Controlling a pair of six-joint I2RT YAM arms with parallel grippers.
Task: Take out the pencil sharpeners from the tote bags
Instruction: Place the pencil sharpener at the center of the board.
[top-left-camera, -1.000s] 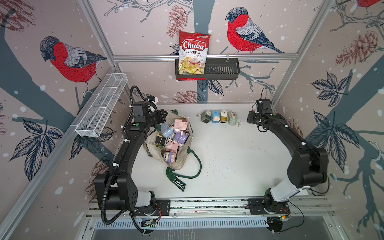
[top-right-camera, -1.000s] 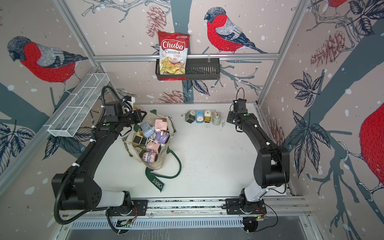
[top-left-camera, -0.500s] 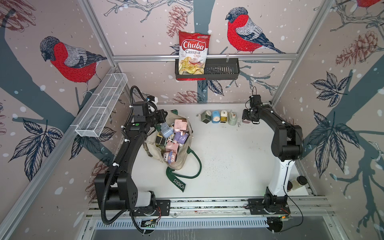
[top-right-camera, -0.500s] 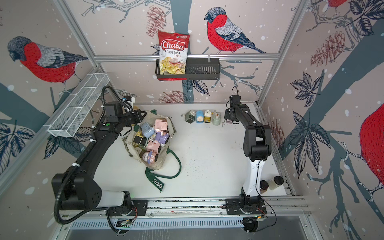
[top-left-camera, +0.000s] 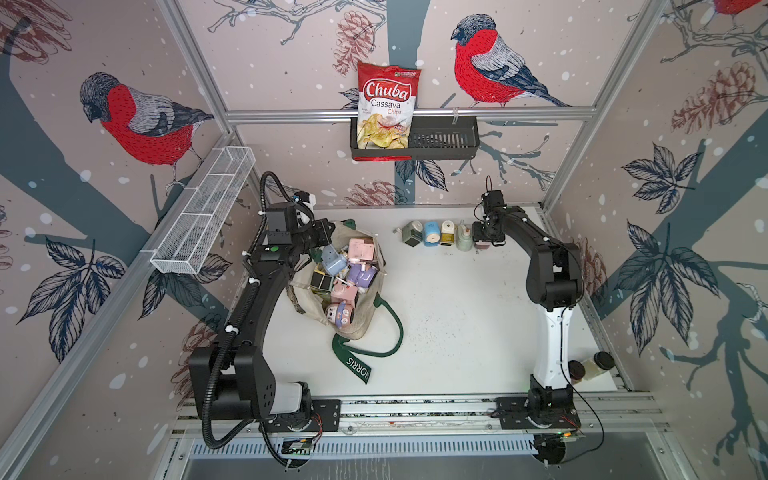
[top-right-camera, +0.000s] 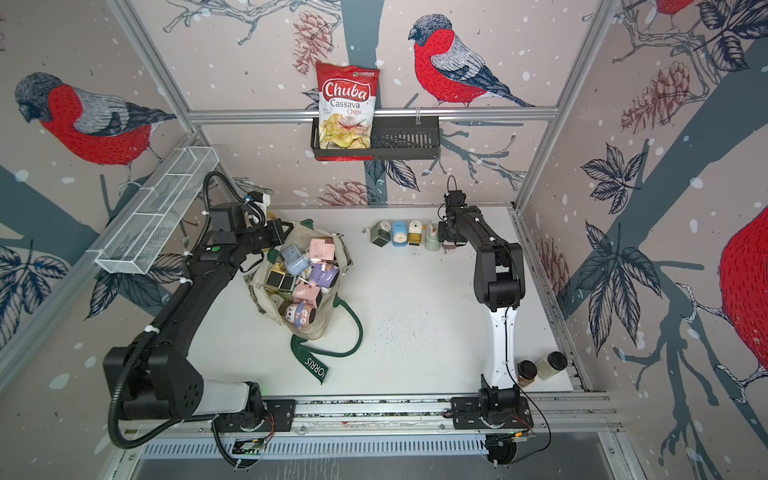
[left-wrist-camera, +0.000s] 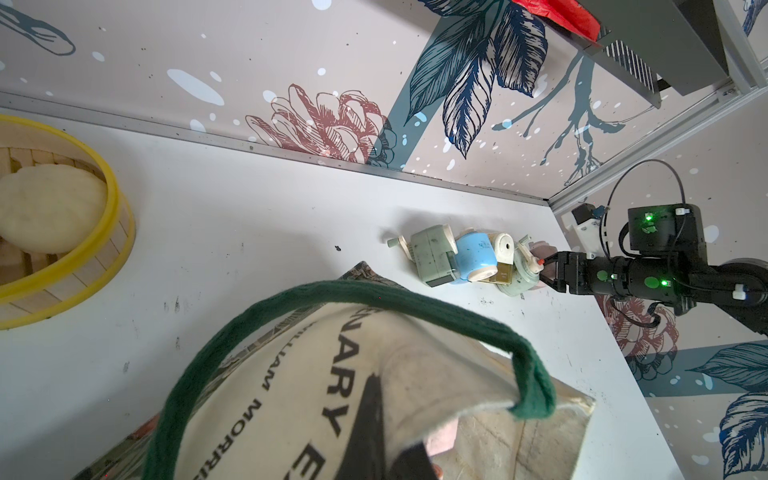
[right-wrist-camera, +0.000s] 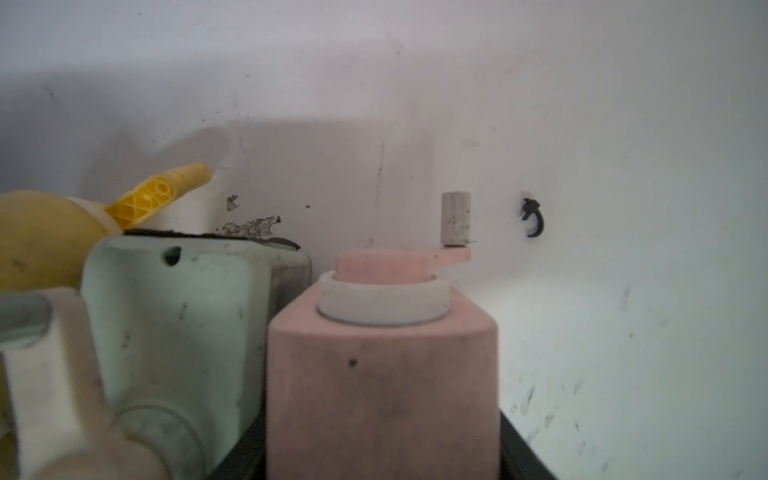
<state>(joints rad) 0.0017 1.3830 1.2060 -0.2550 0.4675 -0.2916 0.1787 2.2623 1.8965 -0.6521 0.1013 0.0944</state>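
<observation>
Right gripper (left-wrist-camera: 550, 270): we grasp pink sharpener (right-wrist-camera: 382, 365), row (top-left-camera: 436, 235) at 9 o'clock.
Left gripper (top-left-camera: 328, 230): clenched on tote (top-left-camera: 361, 328), nearer bagged sharpeners (top-left-camera: 353, 270).

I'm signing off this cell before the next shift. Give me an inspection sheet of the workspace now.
Surface: white table, speckled with dark marks.
Job's things: tote bag open, full of sharpeners; row of four sharpeners by the back wall.
Clutter: two jars near the right arm's base; chips bag in a shelf basket; bamboo steamer holding a bun, in the left wrist view.
Grippers: left gripper shut, seemingly pinching the tote bag's rim; right gripper half open around a pink sharpener beside the row.
Cables: corrugated hose along the left arm; thin cable looped at the right wrist.
Surroundings: bird-print walls; white wire basket on a side wall.
</observation>
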